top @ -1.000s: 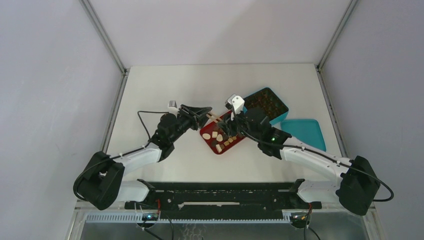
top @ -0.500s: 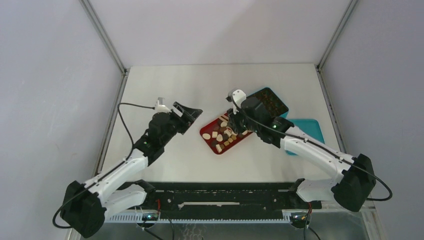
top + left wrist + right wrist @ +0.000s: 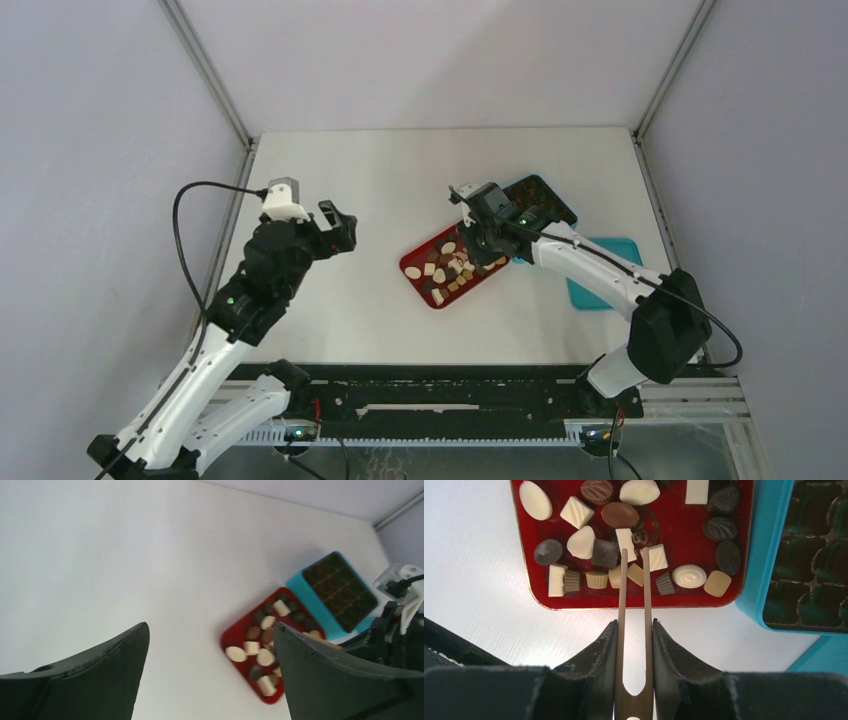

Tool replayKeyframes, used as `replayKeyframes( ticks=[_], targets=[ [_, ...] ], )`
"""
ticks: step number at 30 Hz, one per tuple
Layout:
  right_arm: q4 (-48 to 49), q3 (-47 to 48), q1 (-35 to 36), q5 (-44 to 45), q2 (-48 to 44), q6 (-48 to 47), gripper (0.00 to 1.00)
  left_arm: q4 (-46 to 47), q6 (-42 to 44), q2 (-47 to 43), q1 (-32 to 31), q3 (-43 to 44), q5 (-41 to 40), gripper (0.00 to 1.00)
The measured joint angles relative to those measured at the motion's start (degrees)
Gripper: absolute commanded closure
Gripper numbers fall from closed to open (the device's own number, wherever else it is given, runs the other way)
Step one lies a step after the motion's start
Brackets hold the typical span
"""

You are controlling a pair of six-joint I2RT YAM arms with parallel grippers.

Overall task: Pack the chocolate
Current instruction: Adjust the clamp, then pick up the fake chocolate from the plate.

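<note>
The chocolate (image 3: 619,514) is several small dark, tan and cream pieces lying in a red tray (image 3: 679,525) at the top of the right wrist view. My right gripper (image 3: 634,625) is shut on tan wooden tongs (image 3: 622,595). The tongs' two tips reach over the tray's middle, and a tan piece (image 3: 635,574) shows between their arms. In the top view the right gripper (image 3: 478,243) stands over the tray's (image 3: 430,252) far end. My left gripper (image 3: 335,228) is open and holds nothing, well left of the tray. In its wrist view the left gripper (image 3: 211,626) frames bare table, with chocolate (image 3: 235,654) beyond.
A teal box (image 3: 545,203) with a dark grid insert (image 3: 809,555) stands just right of the tray, touching it. A teal lid (image 3: 590,297) lies further right, partly under my right arm. Grey walls close in the white table on three sides.
My left gripper has opened and pulled back to the left, away from the tray and the tongs. My right gripper keeps the tongs and has swung over the tray.
</note>
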Motion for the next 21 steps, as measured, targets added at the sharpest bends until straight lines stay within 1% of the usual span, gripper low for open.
replayKeyframes(
  ticks=[4, 7, 13, 21],
  targets=[
    [-2.6, 2.2, -0.7, -0.6, 3.5, 0.0, 0.67, -3.4, 10.5, -1.1, 0.0, 3.2, -3.0, 0.03],
    [-4.3, 3.8, -1.2, -0.5, 5.7, 0.0, 0.65, -4.6, 14.7, -1.4, 0.4, 3.3, -3.9, 0.02],
    [-8.0, 6.6, -1.9, 1.1, 9.1, 0.0, 0.62, -5.6, 18.4, -1.1, 2.3, 2.8, -2.7, 0.02],
    [-10.4, 10.0, -1.9, 2.6, 13.4, -0.1, 0.59, -5.7, 19.7, -1.4, 4.3, 2.0, -1.1, 0.01]
  ],
)
